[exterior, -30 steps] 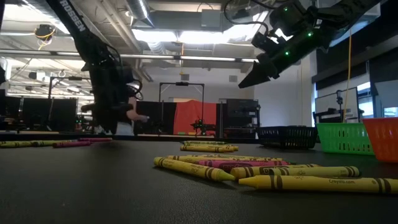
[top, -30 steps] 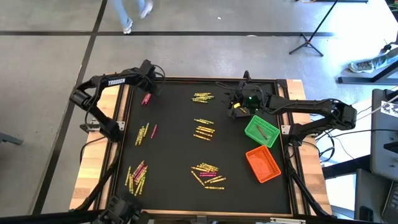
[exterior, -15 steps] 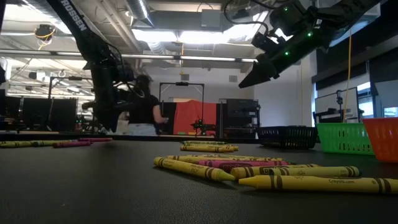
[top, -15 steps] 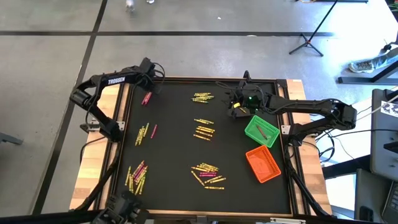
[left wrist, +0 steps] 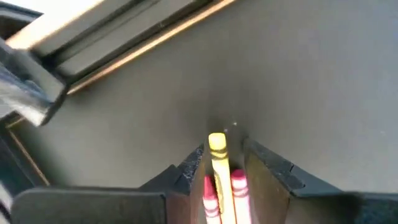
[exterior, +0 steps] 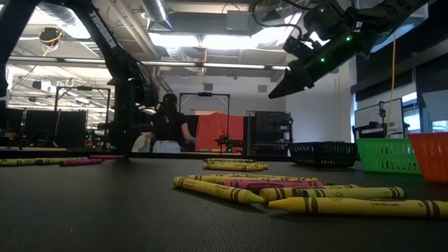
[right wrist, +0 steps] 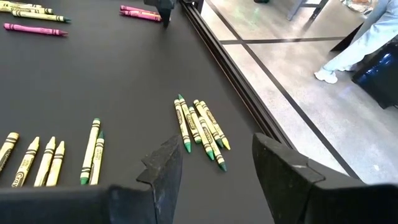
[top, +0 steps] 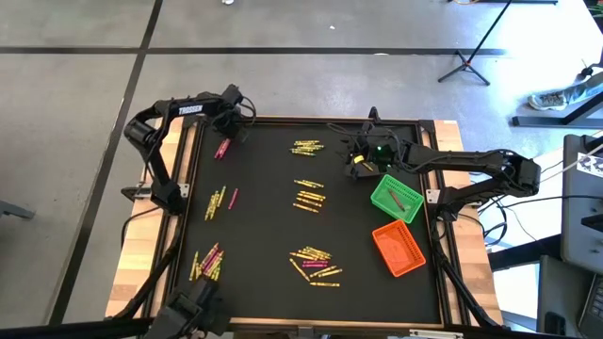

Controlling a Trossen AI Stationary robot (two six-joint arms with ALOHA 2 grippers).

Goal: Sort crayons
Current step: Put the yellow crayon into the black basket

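Note:
Crayons lie in small groups over the black table: yellow ones, a mixed heap, two pink ones at the far left. My left gripper points down beside those pink ones, shut on three crayons. My right gripper hangs open above the table's far right, over crayons with green tips, and holds nothing. My left gripper pinches a yellow crayon and two pink-red ones side by side between its two fingers. They run along the fingers, which point down from above. The yellow one's end sticks out past the fingertips. I cannot tell whether the crayons touch the table.
A black bin, a green bin and an orange bin stand along the table's right side. A raised frame borders the table. A person stands in the room behind.
My left gripper has moved toward the table's far edge and a little to the right, sinking slightly as the arm tipped it to point straight down. The person behind the table has walked to the right.

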